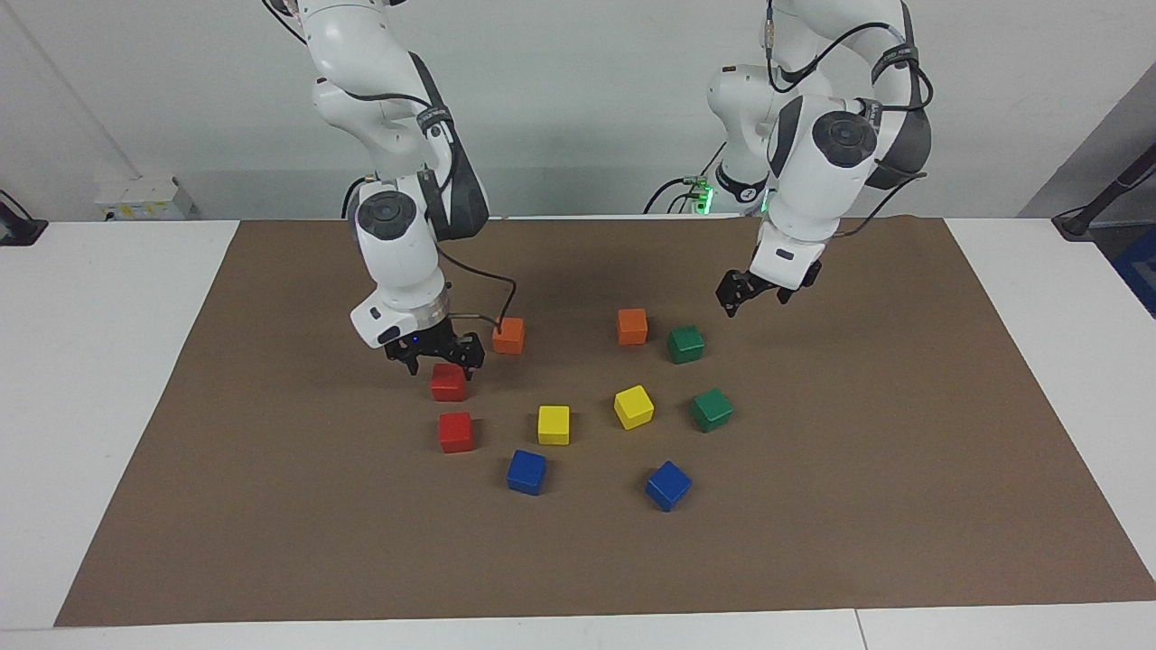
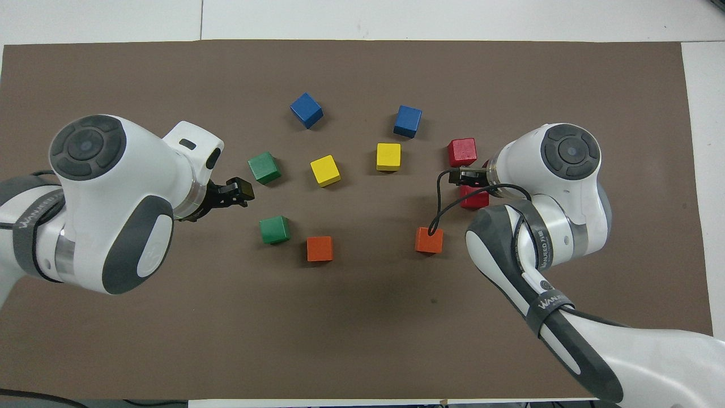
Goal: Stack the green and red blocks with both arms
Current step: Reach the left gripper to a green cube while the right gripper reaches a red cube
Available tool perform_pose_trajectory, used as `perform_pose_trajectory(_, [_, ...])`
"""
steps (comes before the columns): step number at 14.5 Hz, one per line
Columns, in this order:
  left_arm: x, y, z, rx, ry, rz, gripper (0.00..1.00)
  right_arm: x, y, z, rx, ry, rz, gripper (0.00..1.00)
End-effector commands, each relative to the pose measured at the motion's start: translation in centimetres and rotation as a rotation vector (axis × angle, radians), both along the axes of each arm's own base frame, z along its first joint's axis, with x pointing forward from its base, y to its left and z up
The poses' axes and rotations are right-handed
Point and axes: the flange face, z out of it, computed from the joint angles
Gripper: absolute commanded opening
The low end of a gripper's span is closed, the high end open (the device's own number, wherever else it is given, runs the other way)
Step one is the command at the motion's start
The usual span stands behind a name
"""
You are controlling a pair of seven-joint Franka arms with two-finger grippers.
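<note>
Right gripper (image 1: 435, 356) spread wide just above a red block (image 1: 448, 383) — untouched, left gripper (image 1: 751, 293) aloft, spread wide too

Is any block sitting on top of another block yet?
No, both red blocks and both green blocks lie singly on the brown mat.

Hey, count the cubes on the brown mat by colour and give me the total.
Red cubes: 2
Green cubes: 2
Orange cubes: 2
Yellow cubes: 2
Blue cubes: 2
Total: 10
</note>
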Motion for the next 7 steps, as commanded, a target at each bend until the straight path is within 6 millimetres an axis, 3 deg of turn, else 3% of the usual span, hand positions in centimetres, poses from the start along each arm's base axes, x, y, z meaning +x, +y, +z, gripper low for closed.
perform_pose_trajectory(1, [-1.1,-0.7,-2.8,0.006,-0.033,0.022,1.00,-0.6,-0.3,-1.2,0.015,-0.004,-0.012,1.00])
perform_pose_trajectory(7, [-3.4,-3.3,-7.9,0.008,-0.024,0.010,1.00,-1.4,-0.6,-3.1,0.018,-0.024,-0.002,1.00])
